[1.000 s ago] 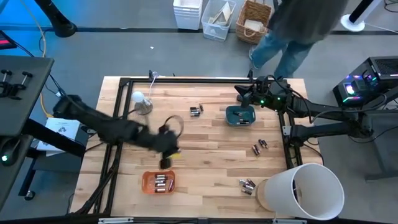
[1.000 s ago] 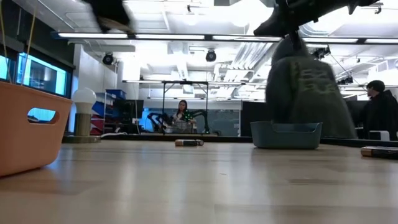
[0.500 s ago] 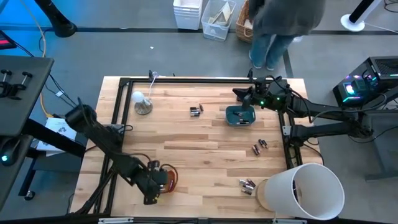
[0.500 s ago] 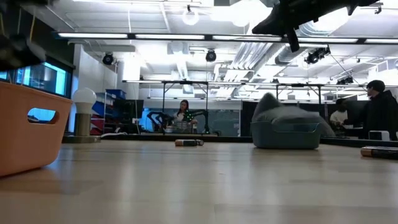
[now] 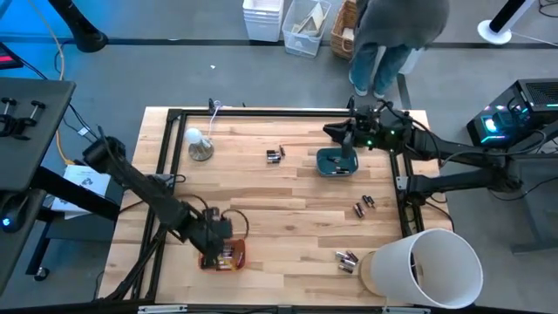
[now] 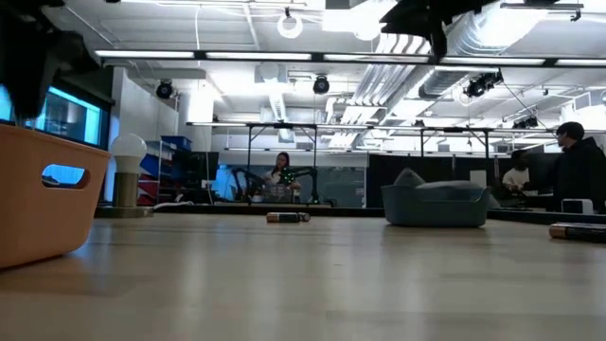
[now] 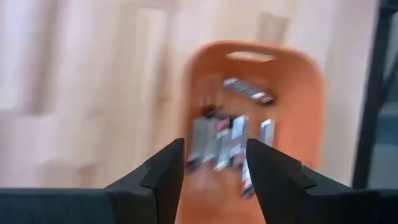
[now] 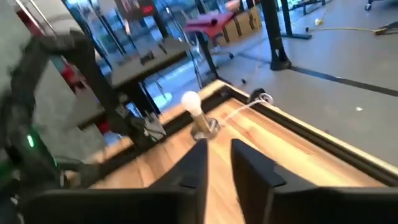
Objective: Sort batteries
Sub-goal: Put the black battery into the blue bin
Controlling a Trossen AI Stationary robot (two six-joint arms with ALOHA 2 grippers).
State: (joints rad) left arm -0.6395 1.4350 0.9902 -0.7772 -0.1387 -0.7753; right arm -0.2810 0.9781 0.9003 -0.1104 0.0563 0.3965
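Note:
Several batteries lie in an orange bin (image 5: 209, 258) near the table's near-left edge, also seen in the left wrist view as the orange bin (image 7: 298, 112). My left gripper (image 5: 223, 244) hangs over this bin, pointing steeply down, open, with nothing between its fingers (image 7: 214, 168). More batteries lie loose on the wood: a few (image 5: 275, 155) at the far middle, a pair (image 5: 363, 206) at the right, and some (image 5: 347, 259) by the bucket. My right gripper (image 5: 336, 133) hovers above a teal bin (image 5: 336, 162), nearly level, narrowly open and holding nothing (image 8: 219, 163).
A light bulb on a stand (image 5: 199, 144) stands at the far left. A large white bucket (image 5: 423, 270) lies at the near right corner. A black frame (image 5: 261, 112) rims the table. A person (image 5: 392, 35) stands beyond the far edge.
My left gripper has swung from the table's middle toward the near edge and down, tipping more steeply, and now hangs over the orange bin. My right gripper has risen a little above the teal bin. The person behind the table has shifted.

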